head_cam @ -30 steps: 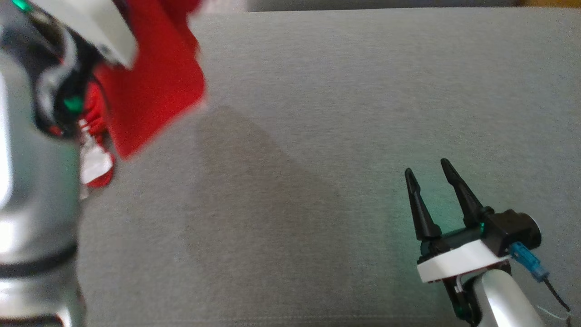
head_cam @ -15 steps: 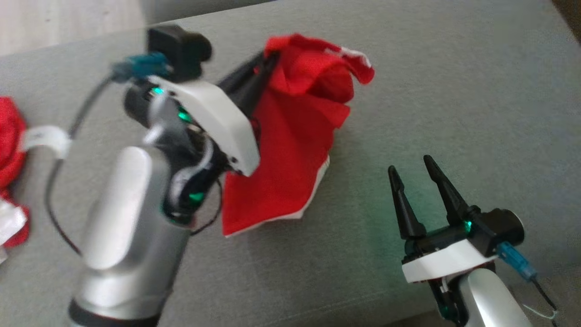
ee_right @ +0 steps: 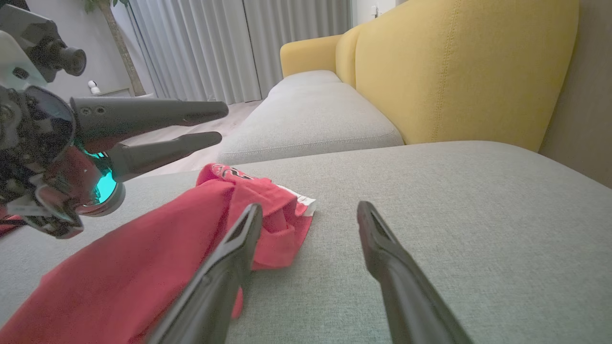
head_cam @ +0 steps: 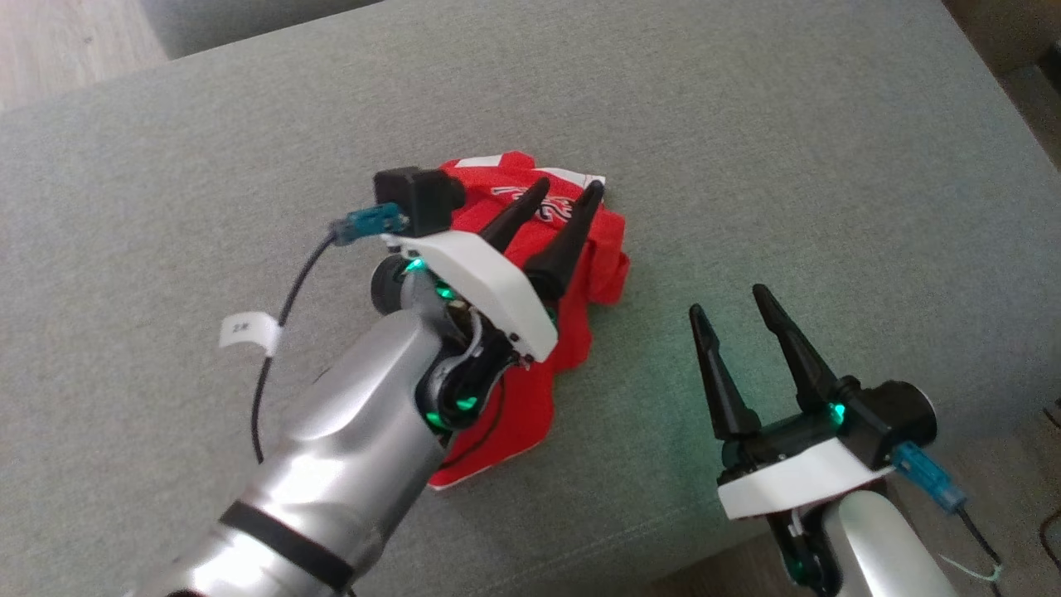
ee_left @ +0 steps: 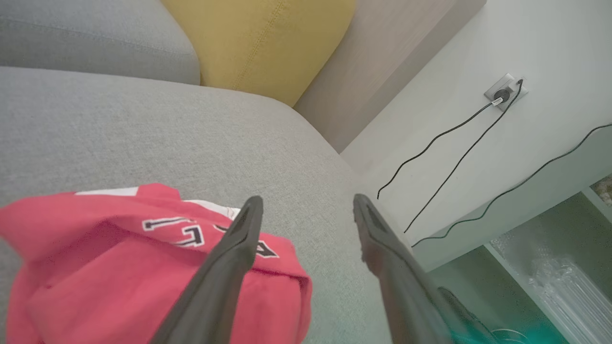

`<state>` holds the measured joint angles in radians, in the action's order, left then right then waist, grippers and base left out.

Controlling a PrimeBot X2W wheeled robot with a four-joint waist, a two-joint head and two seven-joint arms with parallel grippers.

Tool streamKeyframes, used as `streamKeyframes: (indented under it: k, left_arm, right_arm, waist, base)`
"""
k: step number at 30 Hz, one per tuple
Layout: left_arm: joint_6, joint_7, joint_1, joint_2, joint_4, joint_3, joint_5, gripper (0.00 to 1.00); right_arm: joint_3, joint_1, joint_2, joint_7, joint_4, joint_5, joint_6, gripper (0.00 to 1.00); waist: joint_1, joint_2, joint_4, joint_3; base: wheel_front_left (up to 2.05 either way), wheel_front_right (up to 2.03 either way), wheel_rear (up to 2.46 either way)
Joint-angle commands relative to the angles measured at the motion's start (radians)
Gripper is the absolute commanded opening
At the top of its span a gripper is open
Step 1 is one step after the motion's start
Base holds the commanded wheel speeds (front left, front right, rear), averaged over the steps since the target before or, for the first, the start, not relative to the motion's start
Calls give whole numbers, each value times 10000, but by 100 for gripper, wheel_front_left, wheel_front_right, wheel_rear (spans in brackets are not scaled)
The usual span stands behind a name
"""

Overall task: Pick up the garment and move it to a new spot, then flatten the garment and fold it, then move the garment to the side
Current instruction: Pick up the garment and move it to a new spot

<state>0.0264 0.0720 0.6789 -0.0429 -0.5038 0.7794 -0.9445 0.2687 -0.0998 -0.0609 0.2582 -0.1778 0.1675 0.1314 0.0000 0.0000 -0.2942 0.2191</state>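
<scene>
Head view, and the crumpled red fabric garment with white trim lies in a heap about mid-way across the wide grey upholstered sofa seat. The left gripper hangs right over the heap, its two long dark fingers spread apart. The silver forearm and white wrist housing cover much of the cloth, so its full outline is hard to tell; a red hem with a pale edge pokes out below the arm. White lettering on the cloth sits partly behind the fingers, and I can't read it. A small white paper tag on the thin black cable carries a mark too small to make out.

Left wrist view: the left gripper stands wide, bare grey seat showing in the gap, no cloth caught between the fingers. The garment lies beside and beneath one finger, a little blurred and cut off at the bottom edge; its outlined characters run upside down and are partly covered.

The right gripper hovers near the seat's front edge, well to the right of the heap, fingers parted and empty. In the right wrist view the right gripper is open over the seat. There the garment runs off the bottom left corner, one finger crossing in front of it. The left gripper floats clear above the cloth, to the left of a mustard-yellow padded backrest.
</scene>
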Motion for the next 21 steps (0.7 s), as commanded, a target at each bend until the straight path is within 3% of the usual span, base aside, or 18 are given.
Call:
streamKeyframes:
  k: [1,6,10,21]
  left_arm:
    - [-48,371,705,-76,-7,183,-107,100]
    - [-335,1276,1013,-75,-438,780,-37,100]
    - [-748,1734,679,-79,-372,671,82,100]
    - [-1939,1894,-2402,-1306,2094,-1330,1888,100]
  right_arm:
    - [137,-353,94,36,276,35,-7,100]
    - [-103,-232,100,36,346,-45,-7,100]
    - [-439,-46,102,36,487,-205,-7,100]
    - [-1417,497,72,36,737,-828,-7,100]
  waist:
    - [0,0,106,-10]
    - [0,0,412,-131]
    - [0,0,859,-412]
    - [0,0,2024,-1030]
  base:
    - [0,0,0]
    - [0,0,0]
    - [0,0,0]
    - [0,0,0]
